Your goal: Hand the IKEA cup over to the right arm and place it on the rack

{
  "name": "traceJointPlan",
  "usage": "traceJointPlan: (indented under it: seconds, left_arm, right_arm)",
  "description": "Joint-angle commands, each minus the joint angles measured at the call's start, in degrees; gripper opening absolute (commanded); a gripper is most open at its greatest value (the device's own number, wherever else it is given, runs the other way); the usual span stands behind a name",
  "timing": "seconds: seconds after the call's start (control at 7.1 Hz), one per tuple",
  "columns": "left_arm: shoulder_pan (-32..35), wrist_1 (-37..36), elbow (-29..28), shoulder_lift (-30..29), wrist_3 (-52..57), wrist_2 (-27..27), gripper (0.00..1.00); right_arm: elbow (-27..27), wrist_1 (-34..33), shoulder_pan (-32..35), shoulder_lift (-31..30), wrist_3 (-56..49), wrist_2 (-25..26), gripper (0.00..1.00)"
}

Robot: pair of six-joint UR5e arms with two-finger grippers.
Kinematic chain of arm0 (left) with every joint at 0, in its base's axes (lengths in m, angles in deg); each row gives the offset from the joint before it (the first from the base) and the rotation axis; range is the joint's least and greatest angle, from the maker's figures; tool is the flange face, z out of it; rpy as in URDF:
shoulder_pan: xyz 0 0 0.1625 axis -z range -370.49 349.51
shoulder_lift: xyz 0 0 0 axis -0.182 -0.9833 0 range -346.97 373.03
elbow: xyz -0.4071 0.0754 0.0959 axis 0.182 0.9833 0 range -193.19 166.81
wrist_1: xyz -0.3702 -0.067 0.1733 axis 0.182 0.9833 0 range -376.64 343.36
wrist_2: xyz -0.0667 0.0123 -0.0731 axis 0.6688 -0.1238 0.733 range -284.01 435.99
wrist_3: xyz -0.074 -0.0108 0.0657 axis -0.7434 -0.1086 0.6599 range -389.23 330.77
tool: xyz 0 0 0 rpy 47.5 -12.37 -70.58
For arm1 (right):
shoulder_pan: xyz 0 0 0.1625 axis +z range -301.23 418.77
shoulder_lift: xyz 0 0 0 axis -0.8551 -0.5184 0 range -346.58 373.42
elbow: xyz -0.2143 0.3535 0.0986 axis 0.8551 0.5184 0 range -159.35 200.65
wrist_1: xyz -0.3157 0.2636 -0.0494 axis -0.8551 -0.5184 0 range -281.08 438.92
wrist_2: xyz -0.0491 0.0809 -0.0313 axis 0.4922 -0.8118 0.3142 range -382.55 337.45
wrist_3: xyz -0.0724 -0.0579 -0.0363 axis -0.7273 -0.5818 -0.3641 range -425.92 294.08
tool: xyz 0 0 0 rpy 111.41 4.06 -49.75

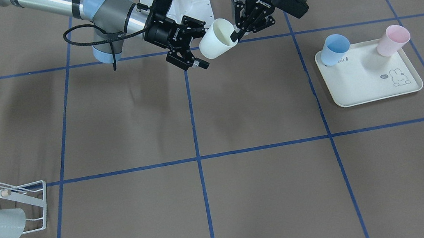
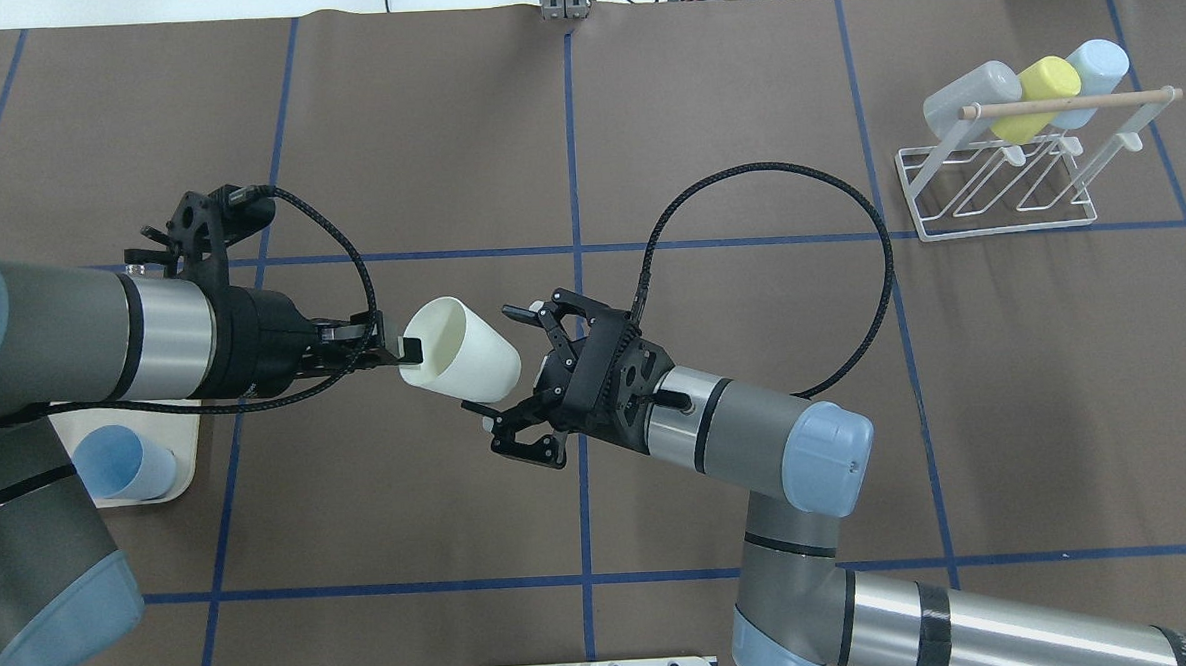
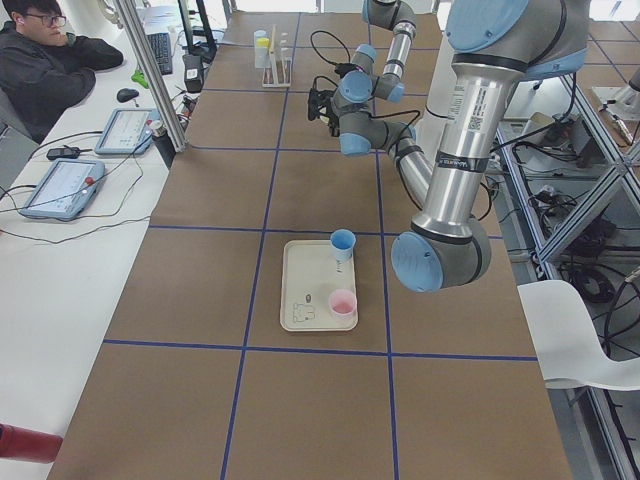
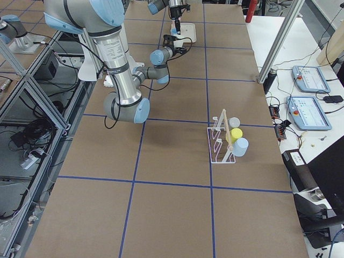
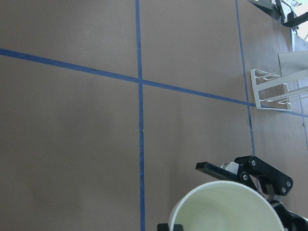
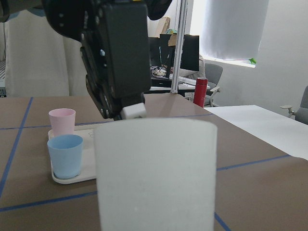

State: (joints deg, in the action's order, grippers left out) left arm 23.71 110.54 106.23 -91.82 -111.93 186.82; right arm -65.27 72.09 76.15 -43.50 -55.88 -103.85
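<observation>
Left gripper (image 2: pixel 394 350) pinches the cream cup (image 2: pixel 464 351) by its rim, in the air over the middle of the table (image 2: pixel 362 543); right gripper (image 2: pixel 502 365) gapes wide around its base, not clamped; mid-handover i reckon; next i'd close right, release left, head for the rack (image 2: pixel 1009 227) near the far right corner.

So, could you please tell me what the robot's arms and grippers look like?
Both arms, the left arm and the right arm, are jointed grey tubes with silver sections and light-blue joint caps. The left gripper and the right gripper are black, two-fingered, with white lettering; a black braided cable loops at each wrist.
</observation>
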Motion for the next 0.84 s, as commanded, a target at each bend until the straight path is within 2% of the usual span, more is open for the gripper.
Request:
traceJointPlan:
  seconds: [0.0, 0.7]
  left_arm:
    - [-0.2, 0.0, -0.1, -0.1, 0.0, 0.0, 0.0]
    - [-0.3, -0.2, -0.7, -0.6, 0.1, 0.0, 0.0]
  right_arm:
    - [0.0, 0.0, -0.2, 0.0, 0.0, 0.0, 0.99]
    - [0.0, 0.1, -0.3, 0.0, 0.0, 1.1, 0.98]
